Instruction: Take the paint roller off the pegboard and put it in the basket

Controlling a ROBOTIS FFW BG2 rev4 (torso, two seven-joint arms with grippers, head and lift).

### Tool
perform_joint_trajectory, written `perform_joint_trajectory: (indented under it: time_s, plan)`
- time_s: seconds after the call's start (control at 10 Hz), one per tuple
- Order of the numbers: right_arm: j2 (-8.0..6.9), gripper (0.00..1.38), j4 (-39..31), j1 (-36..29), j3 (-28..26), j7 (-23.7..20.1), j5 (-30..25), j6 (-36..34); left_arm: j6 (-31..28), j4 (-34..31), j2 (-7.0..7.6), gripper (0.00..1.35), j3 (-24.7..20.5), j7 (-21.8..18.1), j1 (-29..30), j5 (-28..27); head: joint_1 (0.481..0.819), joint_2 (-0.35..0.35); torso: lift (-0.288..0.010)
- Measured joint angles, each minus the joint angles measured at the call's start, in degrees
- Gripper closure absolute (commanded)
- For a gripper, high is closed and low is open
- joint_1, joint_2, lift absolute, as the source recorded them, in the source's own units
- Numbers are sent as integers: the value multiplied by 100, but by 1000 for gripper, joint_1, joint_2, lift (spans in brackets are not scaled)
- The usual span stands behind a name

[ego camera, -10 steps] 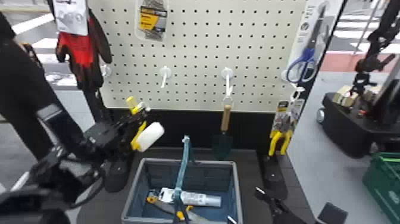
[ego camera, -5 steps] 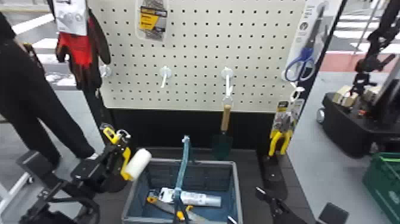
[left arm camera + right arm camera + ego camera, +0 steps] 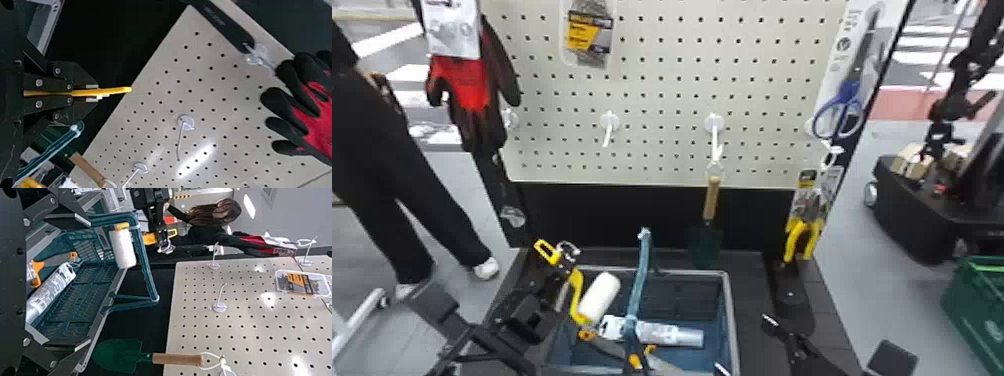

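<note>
Over the basket's (image 3: 730, 310) left side, the paint roller (image 3: 600, 295) hung from my left pincer (image 3: 92, 93), off the pegboard (image 3: 657, 95). The pincer was pressed together on the flat yellow handle, with the handle's end poking out past the tips. I judged that a sensible hold: it kept the white sleeve free and leaning in toward the opening, so lowering and releasing should need little turning.

The blue-green carry handle (image 3: 642, 270) stood upright across the basket, splitting the opening, which explained the approach from the left. I couldn't tell whether the sleeve touched it; snagging there looked the likeliest trouble. Down inside lay a silver-white tube (image 3: 672, 334) and an orange-handled saw (image 3: 58, 260), so the roller would probably settle on top of them, perhaps tilted.

My right pincer (image 3: 88, 282) was parked at the basket's right, spread, holding nothing. Behind the basket, the trowel (image 3: 711, 200) dangled from its hook, with yellow-handled pliers (image 3: 802, 235) farther right; neither stood in the roller's way down.
</note>
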State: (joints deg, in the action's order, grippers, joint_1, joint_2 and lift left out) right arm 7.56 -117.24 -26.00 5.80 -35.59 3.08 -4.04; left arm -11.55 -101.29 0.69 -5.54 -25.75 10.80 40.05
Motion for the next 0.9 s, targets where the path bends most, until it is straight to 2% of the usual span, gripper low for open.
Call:
perform_joint_trajectory:
  time_s: [0.3, 0.5, 0.6, 0.9]
  plan:
    - [7, 251, -20, 0, 0, 0, 17, 0, 140, 565, 9, 1187, 402, -97, -173, 152, 549, 0, -100]
    - [18, 251, -34, -4, 0, 0, 24, 0, 427, 750, -15, 340, 486, -106, -215, -58, 549, 0, -100]
    - [25, 251, -38, -10, 0, 0, 27, 3, 540, 756, -15, 91, 482, -98, -253, -257, 549, 0, -100]
    - [26, 251, -40, -12, 0, 0, 27, 8, 518, 761, 26, 102, 481, -137, -373, -568, 549, 0, -100]
